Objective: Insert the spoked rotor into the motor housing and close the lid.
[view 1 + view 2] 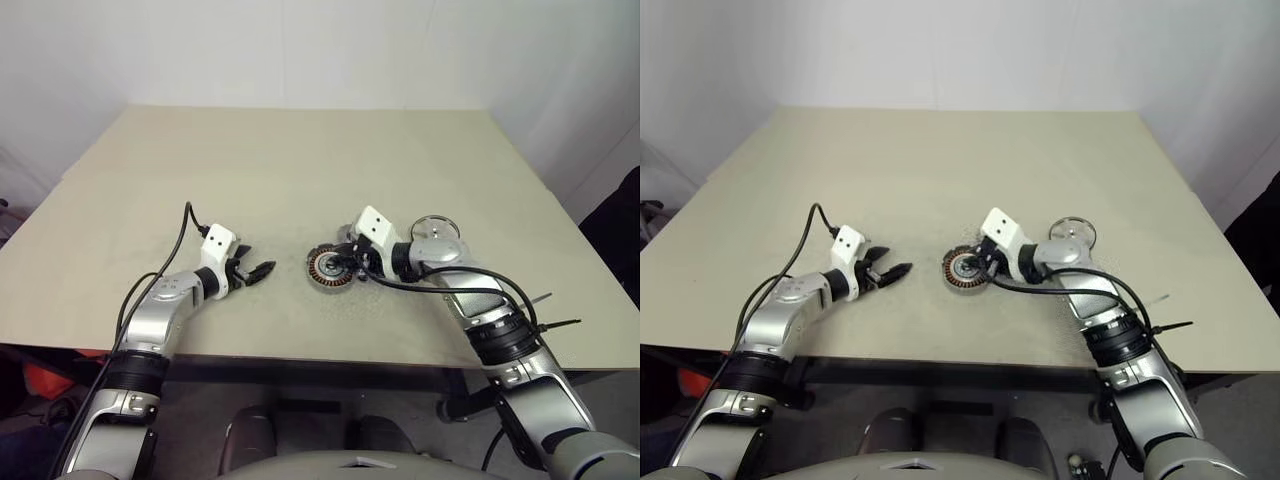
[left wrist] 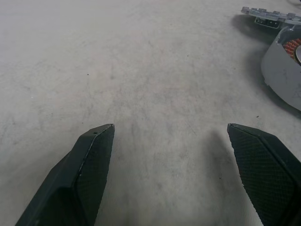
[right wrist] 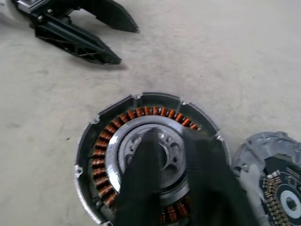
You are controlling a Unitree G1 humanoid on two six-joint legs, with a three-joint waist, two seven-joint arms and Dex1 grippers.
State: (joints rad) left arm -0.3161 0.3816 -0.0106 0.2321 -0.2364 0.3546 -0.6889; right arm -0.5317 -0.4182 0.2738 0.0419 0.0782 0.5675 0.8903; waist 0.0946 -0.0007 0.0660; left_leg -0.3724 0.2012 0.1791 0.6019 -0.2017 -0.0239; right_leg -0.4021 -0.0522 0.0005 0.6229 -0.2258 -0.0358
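We lose the near part of the motor housing (image 3: 141, 155) behind the right gripper's blurred fingers (image 3: 150, 188). Beside it, a grey disc (image 3: 275, 183) is cut off, and the spoked rotor (image 1: 437, 232) sits half behind the right arm.

No readable text, labels, brands or numbers (on any surface)

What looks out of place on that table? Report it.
The motor housing doesn't look askew. It seems to be lying flat on the table, and the left wrist view shows its grey outer side. The shut right gripper is over its silver centre. Nothing looks spilled or broken.
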